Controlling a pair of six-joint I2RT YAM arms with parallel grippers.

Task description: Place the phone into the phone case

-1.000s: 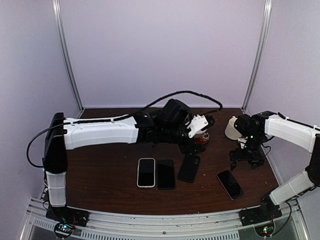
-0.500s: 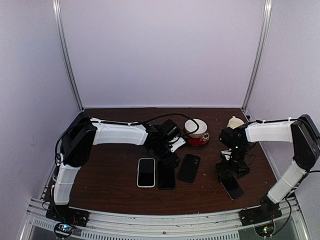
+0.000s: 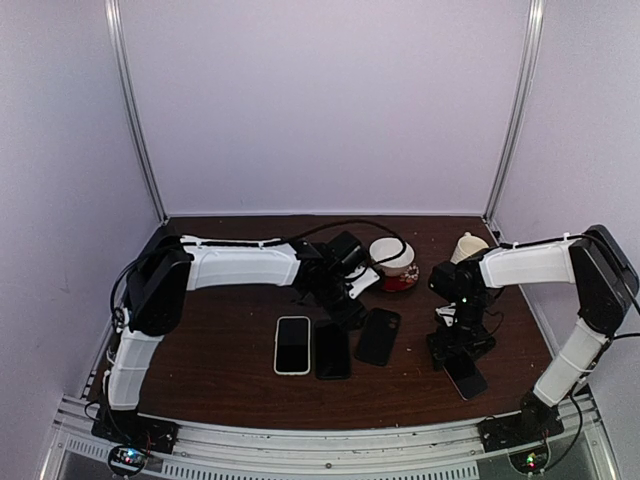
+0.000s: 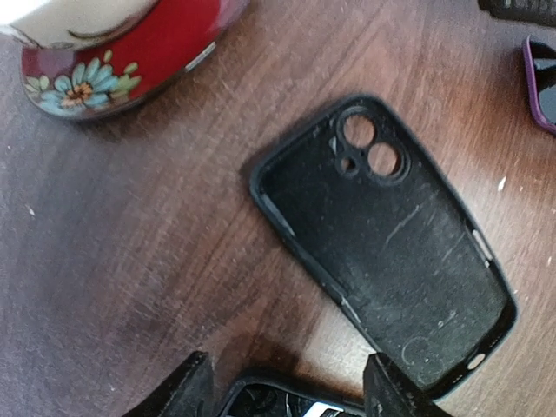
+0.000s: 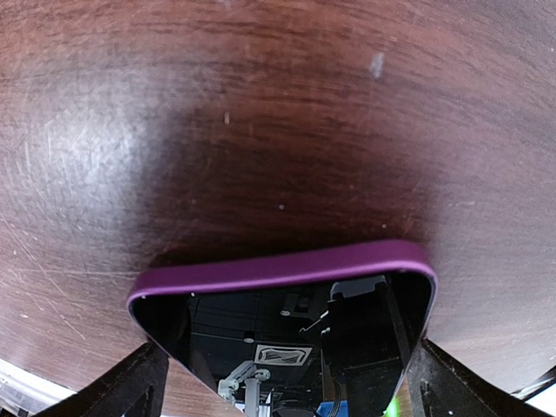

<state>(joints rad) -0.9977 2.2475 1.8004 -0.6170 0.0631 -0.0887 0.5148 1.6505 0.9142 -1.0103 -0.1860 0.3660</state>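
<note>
**Both arms drop low over the phones; left pincer narrows around one**

Within the last second both my arms come down from the far side of the bench to just above its surface. My left pincer swings in from near the red flowered bowl and now sits over the far end of the dark phone, its jaws narrowing as it descends. My right pincer moves down and toward me, and is spread as wide as it goes across one end of the purple-rimmed phone.

The empty black case lies open side up, at 2 o'clock from the dark phone and just beside it. A white-rimmed phone lies at 9 o'clock of the dark one. I judge this to be the grasping step: no phone is lifted and nothing is in the case yet.

From the left wrist only a sliver of the dark phone shows between my fingers. They stand apart on either side of it, but I cannot tell whether they press on it. From overhead, both pincers hide the phone ends beneath them. The purple-rimmed phone's near end is cut off in the right wrist view.
</note>
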